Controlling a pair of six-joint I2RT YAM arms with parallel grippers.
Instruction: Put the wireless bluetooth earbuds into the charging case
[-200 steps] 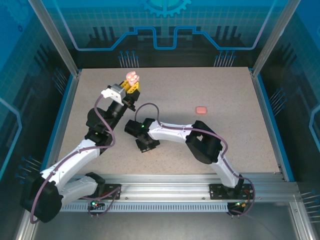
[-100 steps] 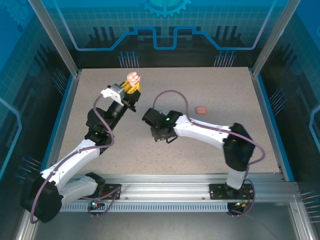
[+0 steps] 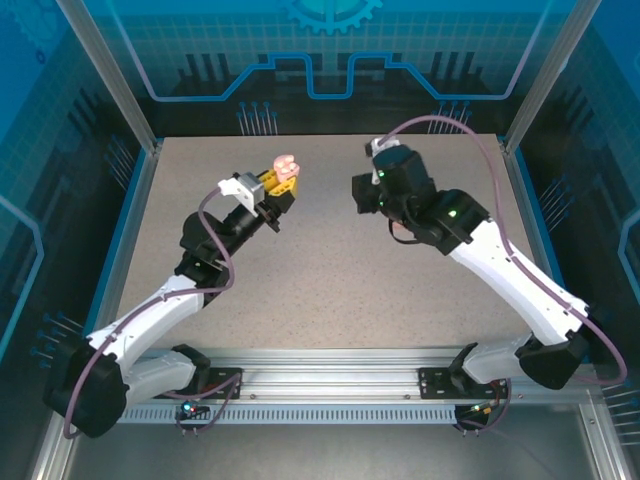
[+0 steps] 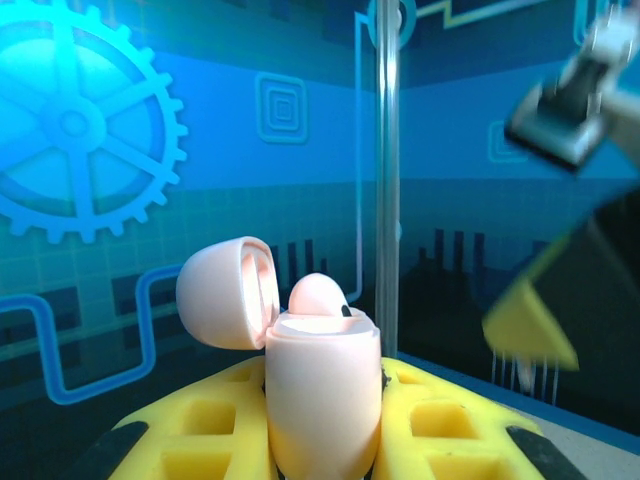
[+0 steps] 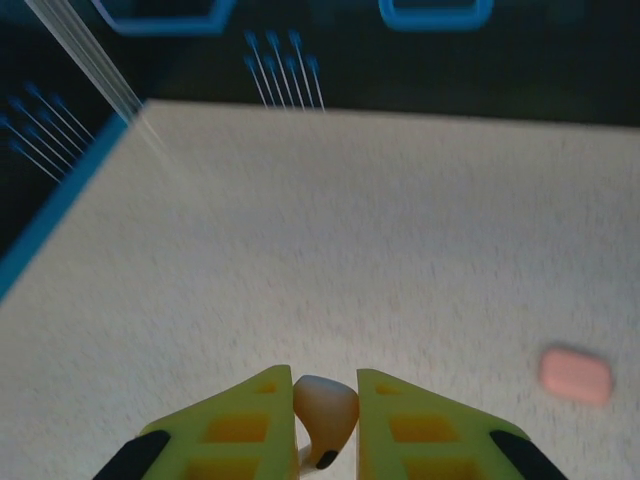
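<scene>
The left arm (image 3: pixel 150 320) reaches over the speckled table (image 3: pixel 330 290) toward its far left, and the right arm (image 3: pixel 500 260) reaches toward its far middle. The left gripper (image 4: pixel 322 445) is clamped on the lower body of an upright pink case (image 4: pixel 322 390), whose lid (image 4: pixel 225 292) is swung open to the left. The right gripper (image 5: pixel 326 430) pinches an earbud (image 5: pixel 325 402) between its yellow fingers (image 5: pixel 235 425). A pink oblong (image 5: pixel 575 375) lies on the table, well apart from it. A second earbud (image 4: pixel 318 296) sits in the case's mouth.
</scene>
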